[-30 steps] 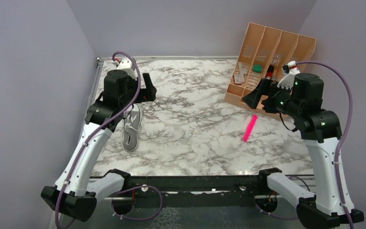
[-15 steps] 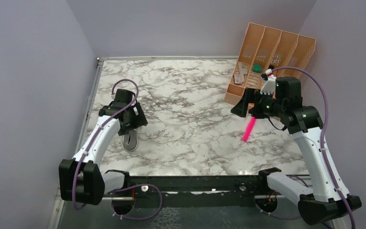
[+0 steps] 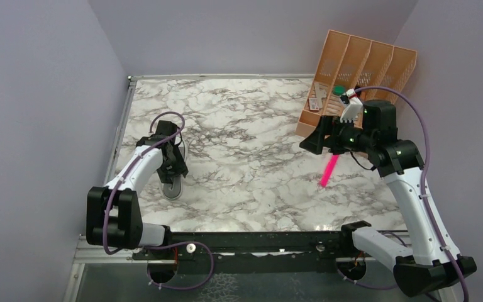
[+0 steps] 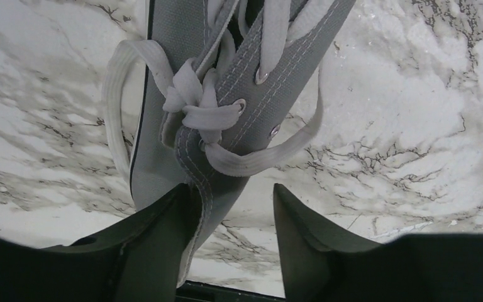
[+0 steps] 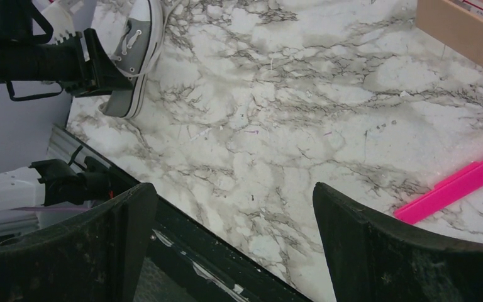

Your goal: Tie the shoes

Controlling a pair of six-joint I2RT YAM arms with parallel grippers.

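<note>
The grey sneaker [image 3: 172, 188] lies at the table's left side, mostly under my left arm. In the left wrist view its grey canvas [image 4: 176, 31] fills the top, and the white laces [image 4: 201, 113] form a knot with a loop on each side. My left gripper [image 4: 233, 207] sits low at the shoe's opening, partly narrowed but still open. Its left finger [image 4: 157, 233] touches the canvas edge and its right finger [image 4: 302, 233] stands apart over bare marble. My right gripper [image 3: 317, 139] hovers wide open, away from the shoe [image 5: 132, 44], and holds nothing.
A pink strip [image 3: 329, 170] lies on the marble just below my right gripper [image 5: 233, 214]. A tan slotted organizer [image 3: 358, 69] with small items stands at the back right. The table's black front rail [image 3: 258, 239] runs along the near edge.
My left arm has dropped from above the shoe down onto it, and its jaws have narrowed. My right arm has moved left and lower, staying wide open.
</note>
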